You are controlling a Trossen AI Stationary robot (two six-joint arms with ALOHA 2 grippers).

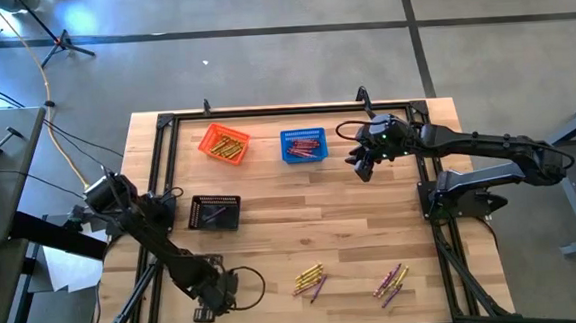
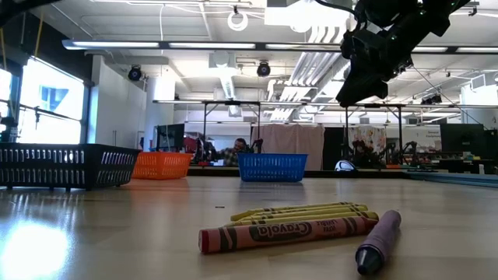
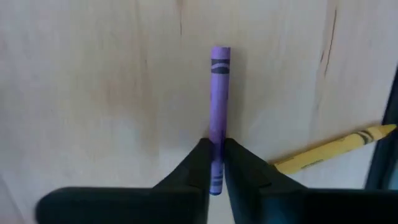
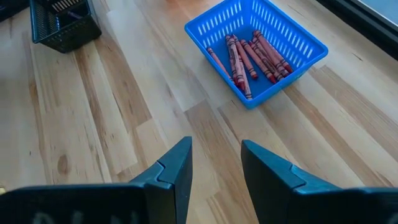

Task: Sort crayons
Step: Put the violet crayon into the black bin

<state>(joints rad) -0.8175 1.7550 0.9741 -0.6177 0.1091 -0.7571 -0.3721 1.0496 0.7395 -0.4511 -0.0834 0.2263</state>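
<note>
My left gripper (image 1: 209, 309) is near the table's near-left corner, shut on a purple crayon (image 3: 218, 106); a yellow crayon (image 3: 336, 148) lies on the wood beside it. My right gripper (image 4: 214, 163) is open and empty, high above the table just right of the blue basket (image 1: 304, 145), which holds several red crayons (image 4: 249, 56). An orange basket (image 1: 225, 143) holds yellow crayons. A black basket (image 1: 216, 213) stands at mid-left. Two loose piles of mixed crayons (image 1: 310, 278) (image 1: 391, 282) lie on the wood near the near edge. My left gripper pinches the purple crayon near one end (image 3: 216, 163) between its two fingers. The fingers point down at the crayon, which lies level between the fingertips. Whether the crayon still touches the wood, I cannot tell.
A black metal frame (image 1: 165, 120) runs around the table's edges. In the low view a red crayon (image 2: 284, 232), yellow crayons (image 2: 303, 212) and a purple one (image 2: 379, 241) lie close to the camera. Open wood lies in the table's middle.
</note>
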